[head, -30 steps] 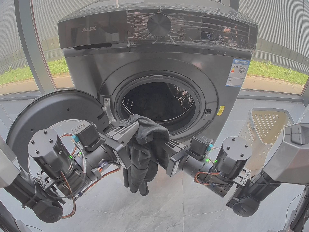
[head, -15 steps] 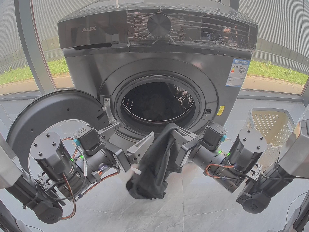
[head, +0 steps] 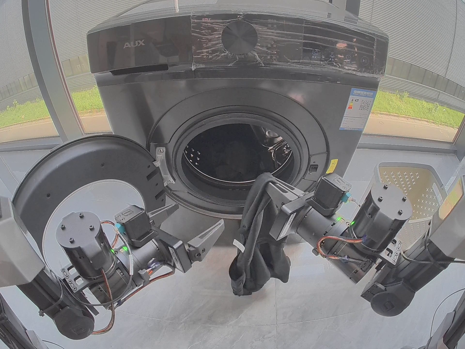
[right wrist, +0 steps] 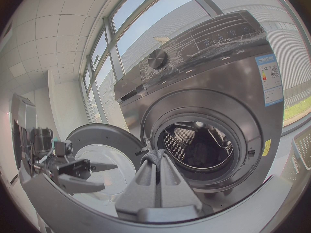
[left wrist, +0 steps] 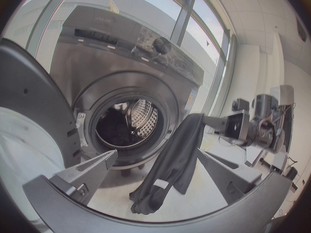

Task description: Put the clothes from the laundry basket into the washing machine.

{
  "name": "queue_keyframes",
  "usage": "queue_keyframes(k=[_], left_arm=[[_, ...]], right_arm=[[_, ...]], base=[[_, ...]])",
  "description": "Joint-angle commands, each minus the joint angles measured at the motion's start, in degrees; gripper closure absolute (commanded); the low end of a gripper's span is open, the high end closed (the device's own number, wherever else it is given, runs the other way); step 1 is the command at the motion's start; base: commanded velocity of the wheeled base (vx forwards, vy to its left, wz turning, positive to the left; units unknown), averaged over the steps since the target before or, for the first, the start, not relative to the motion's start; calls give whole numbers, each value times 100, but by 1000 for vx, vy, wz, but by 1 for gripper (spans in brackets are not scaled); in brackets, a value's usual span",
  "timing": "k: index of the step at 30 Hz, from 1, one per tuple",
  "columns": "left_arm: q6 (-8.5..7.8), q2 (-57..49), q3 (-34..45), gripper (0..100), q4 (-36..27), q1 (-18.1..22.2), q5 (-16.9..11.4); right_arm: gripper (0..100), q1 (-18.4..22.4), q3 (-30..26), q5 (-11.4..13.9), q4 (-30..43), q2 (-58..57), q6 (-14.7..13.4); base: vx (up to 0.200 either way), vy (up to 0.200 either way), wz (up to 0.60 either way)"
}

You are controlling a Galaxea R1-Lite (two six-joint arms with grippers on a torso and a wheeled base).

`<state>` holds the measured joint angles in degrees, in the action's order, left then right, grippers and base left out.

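Observation:
A dark garment (head: 259, 248) hangs from my right gripper (head: 272, 186), which is shut on its top just below the washing machine's open drum (head: 237, 156). The cloth dangles down toward the floor; it also hangs in the left wrist view (left wrist: 175, 162). In the right wrist view the shut fingers (right wrist: 170, 182) pinch grey cloth (right wrist: 155, 155) in front of the drum (right wrist: 197, 148). Dark clothes lie inside the drum. My left gripper (head: 193, 231) stands open and empty, low and left of the garment, its fingers (left wrist: 94, 169) spread wide. The laundry basket (head: 404, 190) stands at the right.
The round machine door (head: 82, 180) is swung open to the left, close behind my left arm. Tiled floor (head: 203, 316) lies free in front of the machine. Glass walls stand behind it.
My left gripper let go of the garment, opened and drew back down and left. My right gripper lifted the garment up and right toward the drum's rim; it now hangs from it alone.

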<state>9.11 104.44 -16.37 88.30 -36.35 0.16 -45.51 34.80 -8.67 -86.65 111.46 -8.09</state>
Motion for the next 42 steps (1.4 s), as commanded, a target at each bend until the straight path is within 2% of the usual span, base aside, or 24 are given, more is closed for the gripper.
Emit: queue_keyframes(k=[1,7,14,19,30,36,38,42], left_arm=[[-84,367,222,0,21,146,-33],[-471,718,556,0,21,304,-640],[-498,1351,556,0,30,462,-842],[-559,1861,512,0,39,533,-1299],[-559,2749,-226,0,47,533,-1369],[-559,2968,-499,0,47,498,-1598],[-568,3162,-648,0,47,506,-1809],[-577,3425,-876,0,47,533,-1853]], right_arm=[[100,77,79,-21,34,-151,10],[100,112,185,-30,43,-168,27],[100,86,369,-30,43,-221,36],[100,24,519,-30,52,-221,36],[100,-116,694,-21,52,-116,45],[100,-125,694,-21,43,-54,45],[100,-125,686,-30,43,-45,45],[100,-125,677,-30,34,-45,45]], base=[[0,0,0],[0,0,0],[0,0,0],[0,0,0],[0,0,0],[0,0,0],[0,0,0],[0,0,0]])
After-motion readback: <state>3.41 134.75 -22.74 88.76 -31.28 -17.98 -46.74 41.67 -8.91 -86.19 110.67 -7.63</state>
